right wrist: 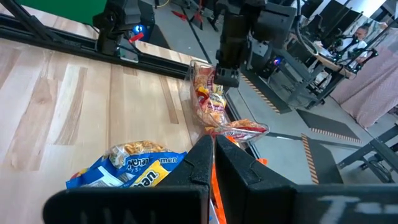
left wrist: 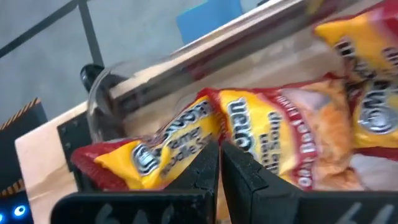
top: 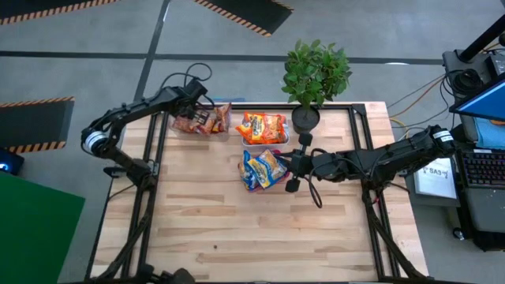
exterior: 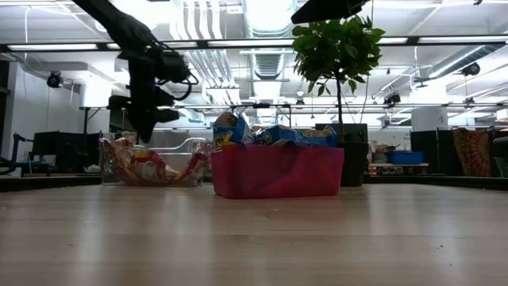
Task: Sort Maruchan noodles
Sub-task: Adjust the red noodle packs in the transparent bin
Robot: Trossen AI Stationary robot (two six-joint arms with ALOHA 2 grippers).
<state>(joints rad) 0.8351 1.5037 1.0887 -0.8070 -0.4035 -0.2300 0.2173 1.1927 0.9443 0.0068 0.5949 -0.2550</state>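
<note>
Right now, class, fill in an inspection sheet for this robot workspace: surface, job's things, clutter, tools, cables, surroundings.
Surface: wooden table, near half bare.
Job's things: reddish-pink packets in a clear tray; orange packets; blue-and-yellow packets in a red tray.
Clutter: potted plant at the far edge.
Tools: left tool shut, empty, over the reddish-pink packets; right tool shut, empty, beside the blue-and-yellow packets.
Cables: black leads along both arms.
Surroundings: monitor and keyboard at right; striped floor tape.

Grey concrete floor (top: 95, 31), hazard-striped mats (top: 237, 12), ceiling ducts (exterior: 266, 16).
</note>
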